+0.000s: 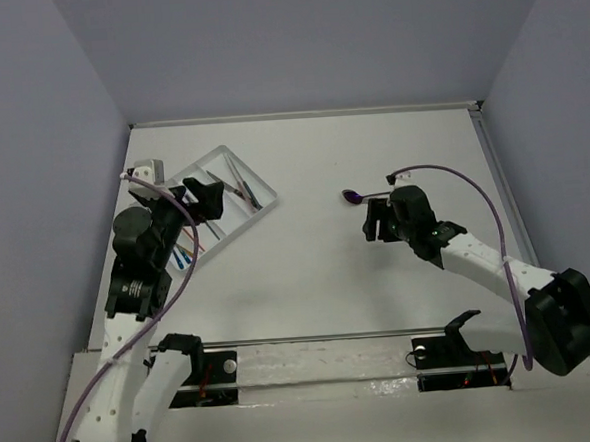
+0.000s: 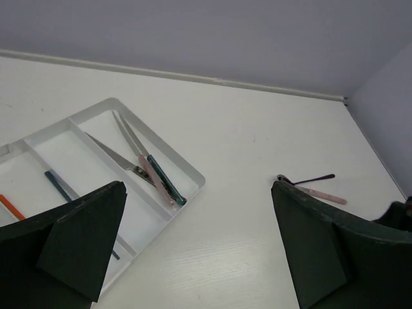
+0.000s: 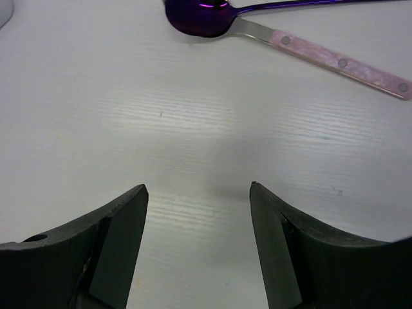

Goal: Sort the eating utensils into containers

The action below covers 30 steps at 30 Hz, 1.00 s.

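Right tool (image 3: 196,190) stands with its jaws apart and nothing between them, poised over the bare surface (image 3: 96,96) just short of the purple spoon (image 3: 199,19). The spoon's bowl lies against the metal end of a pink-handled utensil (image 3: 341,62). Both rest on the right half of the surface, well apart from the tray (image 2: 198,182). Left tool (image 2: 197,187) is spread wide and empty above the tray. Pink- and teal-handled knives (image 2: 158,180) lie in the tray's end compartment, with a blue piece (image 2: 58,185) and an orange piece (image 2: 11,207) in others. Assessment: the spoon looks light, rigid and glossy, so it is probably slippery. It lies flat, and the best hold is squarely across the thin handle away from the bowl, clear of its neighbour.
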Each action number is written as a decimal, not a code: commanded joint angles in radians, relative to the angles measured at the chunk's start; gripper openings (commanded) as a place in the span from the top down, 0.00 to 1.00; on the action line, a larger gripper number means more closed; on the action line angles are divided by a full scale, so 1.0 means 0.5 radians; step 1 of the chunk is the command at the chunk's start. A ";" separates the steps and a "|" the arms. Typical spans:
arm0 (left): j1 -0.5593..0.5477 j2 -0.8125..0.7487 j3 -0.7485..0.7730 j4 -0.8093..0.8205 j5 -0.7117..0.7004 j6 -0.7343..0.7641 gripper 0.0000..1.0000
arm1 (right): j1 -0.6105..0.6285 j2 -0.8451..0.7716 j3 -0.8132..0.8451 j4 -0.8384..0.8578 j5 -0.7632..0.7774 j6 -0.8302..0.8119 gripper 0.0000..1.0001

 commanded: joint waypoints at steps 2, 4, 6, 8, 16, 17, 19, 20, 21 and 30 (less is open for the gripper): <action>-0.189 -0.305 -0.157 0.112 0.124 0.119 0.01 | -0.179 0.148 0.172 -0.010 -0.079 0.031 0.27; -0.250 -0.372 -0.164 0.130 0.102 0.132 0.01 | -0.259 0.242 0.246 -0.013 -0.106 -0.069 0.26; -0.315 -0.400 -0.161 0.127 0.145 0.141 0.01 | -0.356 0.316 0.340 0.008 -0.201 -0.219 0.25; -0.370 -0.409 -0.142 0.103 0.170 0.150 0.01 | -0.406 0.429 0.402 0.008 -0.360 -0.315 0.25; -0.673 -0.538 -0.102 -0.038 -0.023 0.214 0.01 | -0.602 0.856 0.733 -0.056 -0.379 -0.557 0.56; -0.695 -0.547 -0.099 -0.044 -0.039 0.217 0.01 | -0.602 0.896 0.773 -0.068 -0.367 -0.597 0.57; -0.738 -0.569 -0.093 -0.066 -0.085 0.221 0.01 | -0.602 1.040 0.914 -0.120 -0.321 -0.695 0.57; -0.781 -0.578 -0.087 -0.072 -0.106 0.227 0.01 | -0.602 1.095 0.978 -0.175 -0.297 -0.827 0.57; -0.800 -0.590 -0.087 -0.084 -0.131 0.227 0.01 | -0.602 1.148 1.031 -0.252 -0.184 -0.892 0.57; -0.922 -0.648 -0.072 -0.143 -0.349 0.230 0.01 | -0.602 1.354 1.142 -0.292 0.081 -1.153 0.34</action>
